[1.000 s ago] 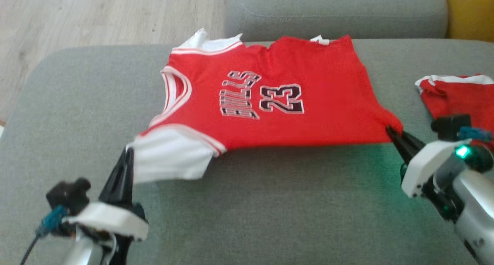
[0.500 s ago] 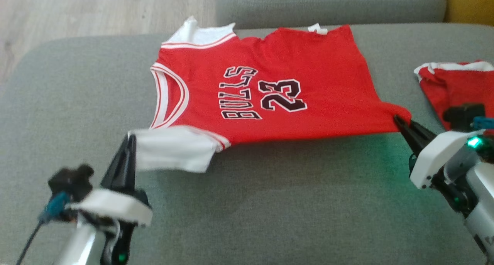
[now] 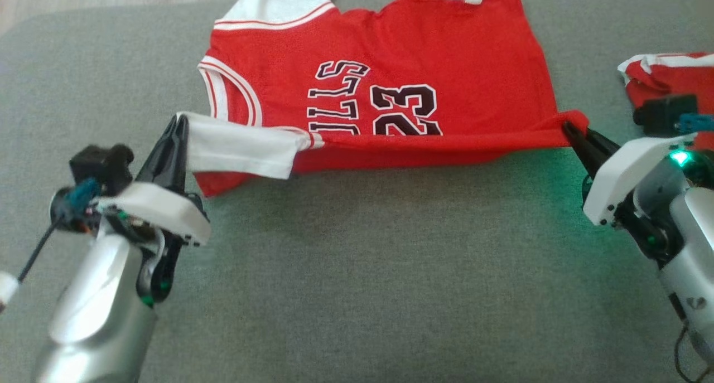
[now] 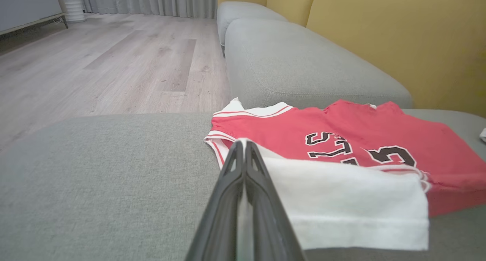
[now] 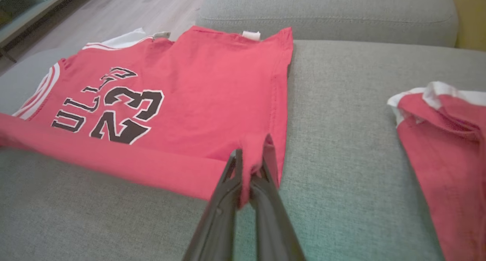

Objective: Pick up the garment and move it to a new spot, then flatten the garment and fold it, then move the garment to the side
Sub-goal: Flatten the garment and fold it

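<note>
One grey sofa cushion (image 3: pixel 357 288) carries the red jersey (image 3: pixel 446 54), its near edge lifted over the print. Another red garment (image 3: pixel 658 76) lies apart at right. Left gripper (image 3: pixel 179 121) pinches the white sleeve (image 3: pixel 240 149); right gripper (image 3: pixel 566 127) pinches the hem corner (image 3: pixel 575 118).

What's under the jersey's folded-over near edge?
More of the jersey: the fold hides the B of BULLS and the foot of the 23. Anything else beneath is covered.
</note>
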Controlling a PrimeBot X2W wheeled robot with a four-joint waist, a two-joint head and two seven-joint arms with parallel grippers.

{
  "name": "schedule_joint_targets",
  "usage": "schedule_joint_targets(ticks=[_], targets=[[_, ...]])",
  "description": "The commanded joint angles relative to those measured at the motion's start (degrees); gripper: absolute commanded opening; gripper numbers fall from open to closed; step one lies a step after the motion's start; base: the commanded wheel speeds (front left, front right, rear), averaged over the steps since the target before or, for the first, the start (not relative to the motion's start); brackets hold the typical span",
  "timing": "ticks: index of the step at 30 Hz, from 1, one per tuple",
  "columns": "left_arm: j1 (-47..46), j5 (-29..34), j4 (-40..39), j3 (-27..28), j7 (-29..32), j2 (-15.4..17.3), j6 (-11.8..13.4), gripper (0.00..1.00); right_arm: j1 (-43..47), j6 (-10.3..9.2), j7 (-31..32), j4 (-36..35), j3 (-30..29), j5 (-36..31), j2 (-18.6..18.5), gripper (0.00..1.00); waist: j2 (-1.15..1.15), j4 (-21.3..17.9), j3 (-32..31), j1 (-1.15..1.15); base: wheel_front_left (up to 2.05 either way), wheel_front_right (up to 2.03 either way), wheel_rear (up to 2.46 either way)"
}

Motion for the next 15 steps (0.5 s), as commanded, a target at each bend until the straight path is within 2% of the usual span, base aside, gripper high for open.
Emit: schedule_joint_targets(ticks=[1, 9, 15], targets=[[-4.0, 1.0, -0.1, 1.6, 0.5, 2.5, -0.5, 0.0, -1.8, -0.05, 0.6, -1.1, -0.3, -0.4, 0.0, 0.0, 0.0, 0.1, 0.8, -0.01, 0.0, 0.0, 0.0], [-10.9, 3.3, 7.8, -0.3, 2.2, 3.5, -1.1, 0.0, -6.0, -0.05, 2.8, 1.4, -0.3, -1.6, 1.6, 0.0, 0.0, -0.2, 3.3, -0.01, 0.0, 0.0, 0.0], [-15.4, 5.0, 13.1, -2.4, 2.6, 3.0, -1.8, 0.0, -9.9, -0.05, 3.2, 4.4, 0.8, -2.5, 2.1, 0.0, 0.0, 0.1, 5.6, -0.01, 0.0, 0.0, 0.0]])
